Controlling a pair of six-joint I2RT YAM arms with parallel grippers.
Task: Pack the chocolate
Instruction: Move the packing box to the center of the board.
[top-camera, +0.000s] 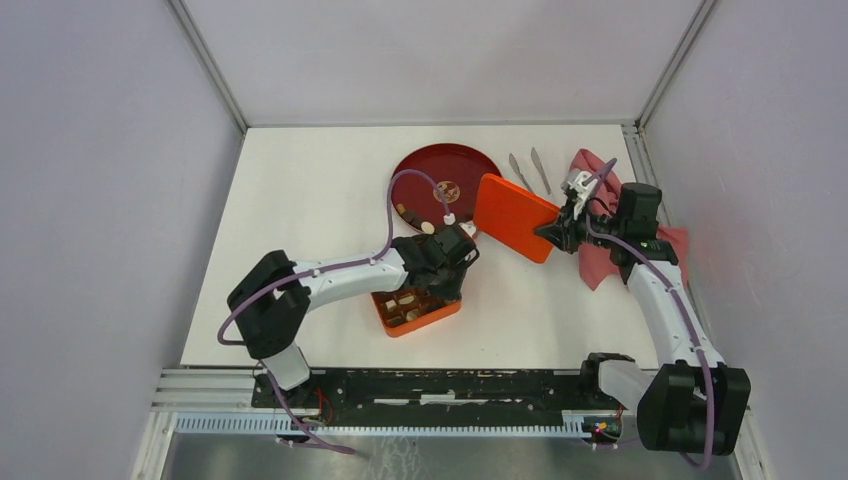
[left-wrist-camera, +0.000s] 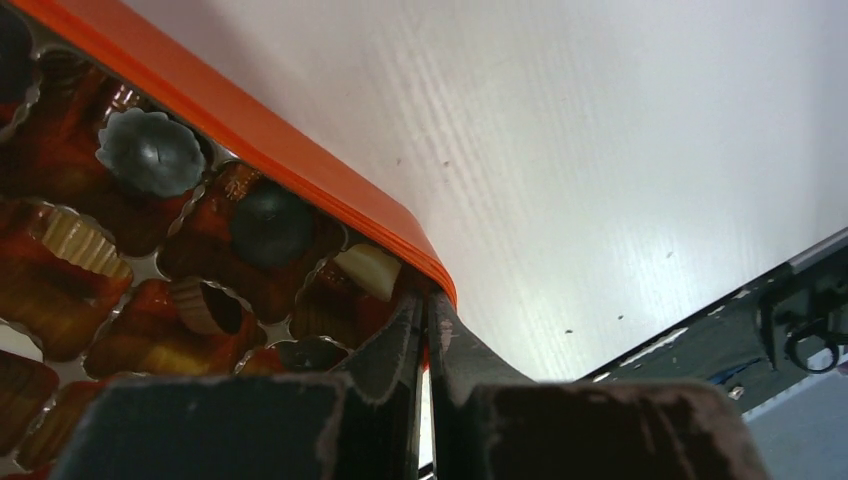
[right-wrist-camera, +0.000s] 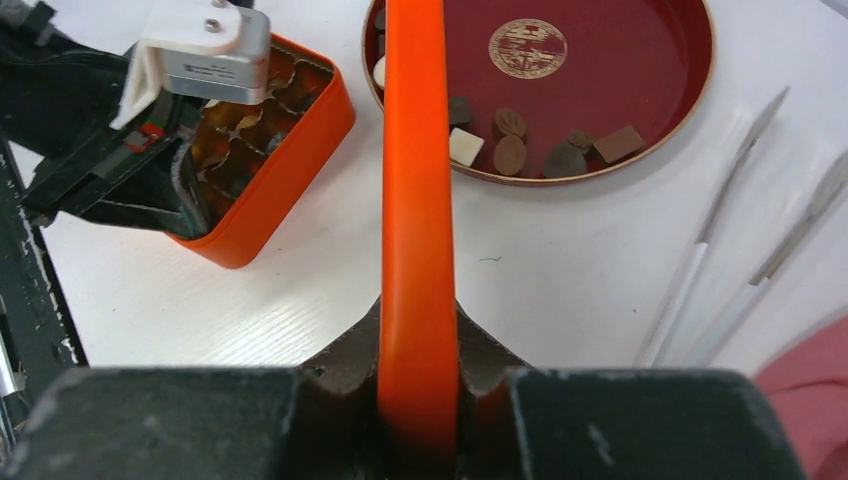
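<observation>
- The orange lid is showing a smooth, satiny coat; painted metal or plastic, I am not managing to tell.
- The orange box is wearing the same smooth finish.
- Its inner tray is glinting like thin, glossy, fluted plastic.
- The red plate is shining like lacquer.
- The chocolate pieces are looking matt.
- The knife blades are glinting like bare metal.
- The pinkish-red cloth is looking soft and dull.
- The white table is showing a faint grain and a mild sheen.
- The fingers of the right gripper are looking dark, matt and rough-edged.
</observation>
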